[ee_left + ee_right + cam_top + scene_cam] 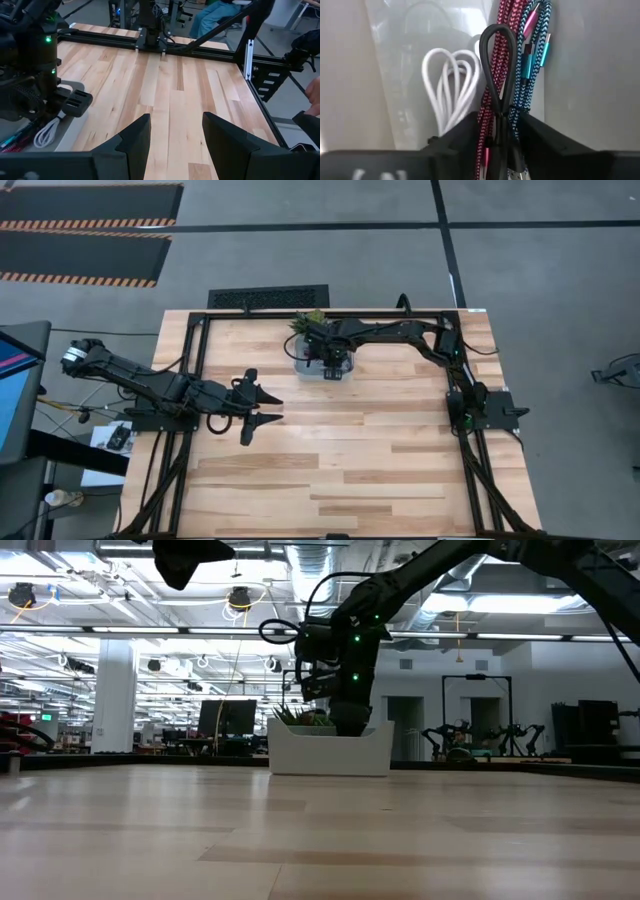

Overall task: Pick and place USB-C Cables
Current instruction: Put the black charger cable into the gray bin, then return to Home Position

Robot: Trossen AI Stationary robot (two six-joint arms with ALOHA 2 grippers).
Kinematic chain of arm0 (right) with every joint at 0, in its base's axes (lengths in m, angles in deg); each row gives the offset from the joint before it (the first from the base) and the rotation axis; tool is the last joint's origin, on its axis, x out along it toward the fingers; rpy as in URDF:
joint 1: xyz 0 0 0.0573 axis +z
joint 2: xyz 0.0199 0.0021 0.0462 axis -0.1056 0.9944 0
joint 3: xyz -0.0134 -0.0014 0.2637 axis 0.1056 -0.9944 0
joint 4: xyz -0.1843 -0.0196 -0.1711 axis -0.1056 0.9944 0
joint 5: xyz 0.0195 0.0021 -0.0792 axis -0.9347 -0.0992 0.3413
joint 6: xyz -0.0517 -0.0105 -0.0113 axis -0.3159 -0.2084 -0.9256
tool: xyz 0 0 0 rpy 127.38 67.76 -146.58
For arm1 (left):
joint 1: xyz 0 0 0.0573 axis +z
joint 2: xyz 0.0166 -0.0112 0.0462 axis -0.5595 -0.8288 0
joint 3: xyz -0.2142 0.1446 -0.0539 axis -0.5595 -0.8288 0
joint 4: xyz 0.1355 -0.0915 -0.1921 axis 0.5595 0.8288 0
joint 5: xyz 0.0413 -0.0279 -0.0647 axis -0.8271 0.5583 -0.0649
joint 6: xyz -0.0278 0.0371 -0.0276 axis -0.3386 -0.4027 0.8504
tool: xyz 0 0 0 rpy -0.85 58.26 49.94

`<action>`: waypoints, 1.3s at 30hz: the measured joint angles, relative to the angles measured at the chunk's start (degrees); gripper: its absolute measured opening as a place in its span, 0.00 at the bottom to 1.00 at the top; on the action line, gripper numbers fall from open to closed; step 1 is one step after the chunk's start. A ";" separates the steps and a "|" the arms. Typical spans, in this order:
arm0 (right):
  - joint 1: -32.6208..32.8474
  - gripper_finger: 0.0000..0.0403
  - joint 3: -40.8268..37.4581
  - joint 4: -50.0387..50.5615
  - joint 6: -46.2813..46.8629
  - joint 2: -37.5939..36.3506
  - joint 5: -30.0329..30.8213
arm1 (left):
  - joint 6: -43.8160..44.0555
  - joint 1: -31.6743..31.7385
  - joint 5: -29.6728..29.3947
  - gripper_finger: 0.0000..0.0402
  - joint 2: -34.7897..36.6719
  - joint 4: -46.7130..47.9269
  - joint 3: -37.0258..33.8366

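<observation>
currently the right gripper [502, 131] is lowered into the clear bin [303, 366], fingers narrowed around the black cable [497, 75], whose loop runs lengthwise ahead, between the maroon cable [496, 60] and teal cable [530, 65]; the white cable [451, 85] lies beside. the left gripper [262, 413] is held part open, well apart.

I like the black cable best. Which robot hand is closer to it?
The right one. The right gripper is down inside the clear bin, its fingers on either side of the black cable. The left gripper sits open over bare table, well away from the bin.
</observation>
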 joint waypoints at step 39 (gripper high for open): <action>13.05 0.66 -37.23 -31.23 20.07 -62.85 -5.75 | 0.73 -4.24 -7.53 0.42 40.90 8.26 -12.48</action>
